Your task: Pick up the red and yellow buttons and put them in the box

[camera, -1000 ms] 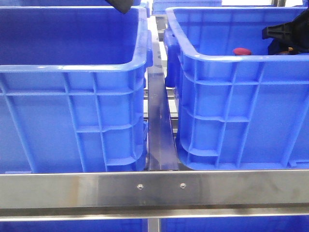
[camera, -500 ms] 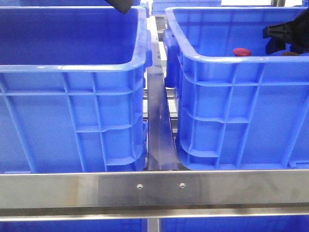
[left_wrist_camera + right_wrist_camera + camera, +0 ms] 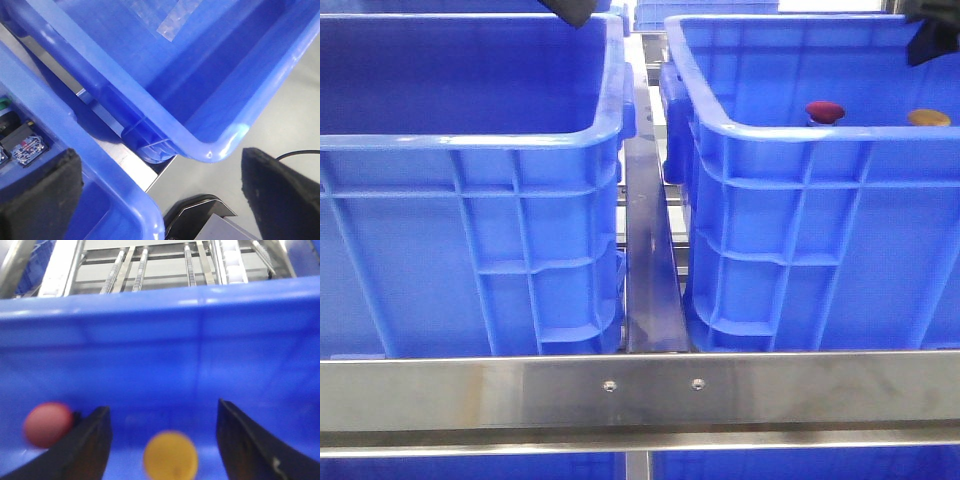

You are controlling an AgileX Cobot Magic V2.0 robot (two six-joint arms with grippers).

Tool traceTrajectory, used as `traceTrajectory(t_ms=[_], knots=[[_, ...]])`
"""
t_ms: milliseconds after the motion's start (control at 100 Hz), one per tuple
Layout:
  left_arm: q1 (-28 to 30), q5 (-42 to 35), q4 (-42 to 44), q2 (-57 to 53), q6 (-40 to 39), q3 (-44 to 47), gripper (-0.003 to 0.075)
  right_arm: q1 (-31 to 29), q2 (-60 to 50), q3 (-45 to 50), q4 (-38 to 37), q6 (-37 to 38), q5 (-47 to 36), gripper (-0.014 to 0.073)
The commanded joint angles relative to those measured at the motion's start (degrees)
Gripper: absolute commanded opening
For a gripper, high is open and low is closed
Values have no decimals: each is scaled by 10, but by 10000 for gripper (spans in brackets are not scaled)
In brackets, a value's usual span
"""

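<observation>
red and yellow buttons sit inside the right-hand blue crate [image 3: 800, 200]. in the front view the red button [image 3: 824, 110] shows its dark red dome just above the near rim, and the yellow button [image 3: 928, 117] peeks over the rim further to the right, the two apart from each other. a second blue crate [image 3: 470, 200] stands to the left, with a metal rail [image 3: 650, 260] running between the two crates and a steel bar [image 3: 640, 390] across the front.

the right pincer [image 3: 162, 440] hangs above the right crate. in its wrist view the two dark fingers are spread wide with nothing between them, the yellow button lying in the gap below and the red button [image 3: 47, 424] just outside one finger. that view is blurred, so how high the fingers sit above the buttons cannot be told.

the left pincer [image 3: 160, 195] is also spread wide and empty, over the corner of a blue crate's rim [image 3: 220, 150].

judged from this, the step in hand is drawing the right pincer away, the yellow button just released. to do it well, raise the open right pincer clear of the crate, avoid nudging the red button, and leave both buttons where they lie.
</observation>
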Motion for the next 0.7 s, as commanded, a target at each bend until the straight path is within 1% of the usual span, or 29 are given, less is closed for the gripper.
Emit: traceTrajectory(t_ms=[0,70,120,140,190,250,280,310,330,380,400,450,580,690], knots=[[-2,-32,-11,-22,0,-19,599,-4,-75,25,7,-7,1,402],[-2,-35,-11,-22,0,-19,587,-4,-114,58,7,-7,3,274],[-2,-37,-10,-22,0,-19,557,-4,-141,83,7,-7,5,155],[-2,-37,-9,-22,0,-19,538,-4,-154,93,7,-7,6,125],[-2,-43,-8,-24,0,-16,478,-4,-182,117,7,-7,6,15],[-2,-56,-7,-31,0,-6,371,-4,-222,149,7,-7,8,-76],[-2,-70,-6,-36,0,2,316,-4,-240,164,7,-7,10,-69],[-2,-83,-6,-44,0,11,246,-4,-259,178,7,-7,13,-67],[-2,-93,-6,-49,0,20,218,-4,-272,189,7,-7,16,-70],[-2,-113,-6,-65,0,40,107,-4,-305,213,7,-7,23,-71],[-2,-121,-6,-73,0,49,81,-4,-318,223,7,-7,25,-71],[-2,-138,-6,-90,0,71,-15,-4,-349,246,7,-7,35,-71],[-2,-177,2,-144,0,133,-20,-4,-434,305,7,-7,62,-71],[-2,-209,3,-197,0,187,-20,-4,-508,356,7,-7,67,-71]])
